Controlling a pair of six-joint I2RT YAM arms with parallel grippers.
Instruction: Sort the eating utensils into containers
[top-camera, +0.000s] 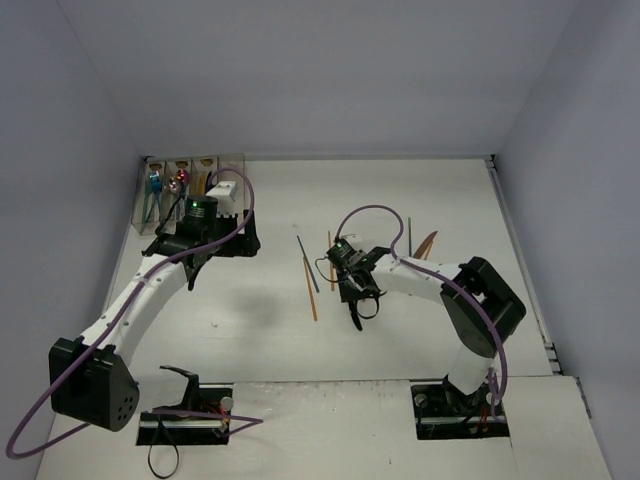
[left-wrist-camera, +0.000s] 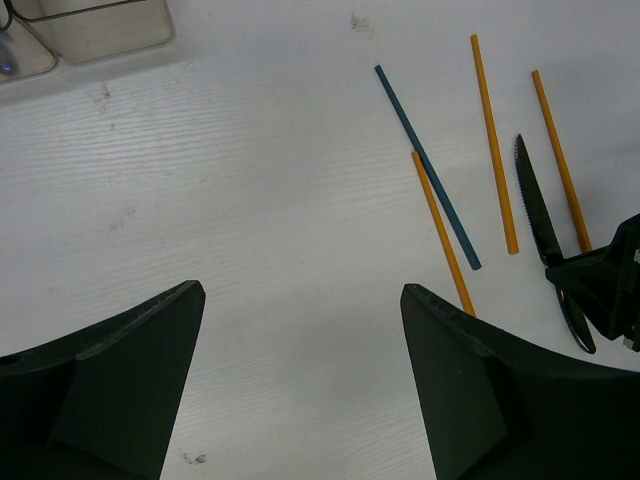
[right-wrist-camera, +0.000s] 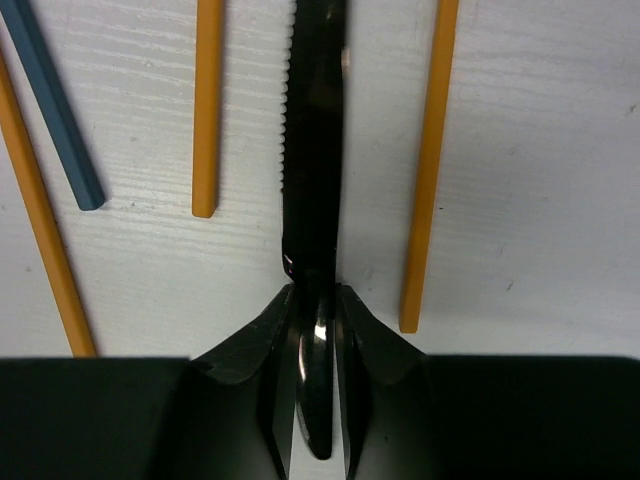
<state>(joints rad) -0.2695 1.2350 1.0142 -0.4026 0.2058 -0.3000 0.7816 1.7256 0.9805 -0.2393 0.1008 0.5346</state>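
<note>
R tool (right-wrist-camera: 315, 300) is pinched narrow on the handle of the black serrated knife (right-wrist-camera: 313, 150), blade lying along the worktop (top-camera: 260, 330), tip pointing away. Two orange sticks (right-wrist-camera: 207, 100) lie just beside the knife, one each side. A blue stick (right-wrist-camera: 50, 110) is further left w/ a third orange one. L tool (left-wrist-camera: 300, 300) is wide, nothing btwn its fingers, over bare worktop near the containers (top-camera: 190, 190) at the far-left corner. Bins hold teal, pink & gold utensils (top-camera: 180, 182).
</note>
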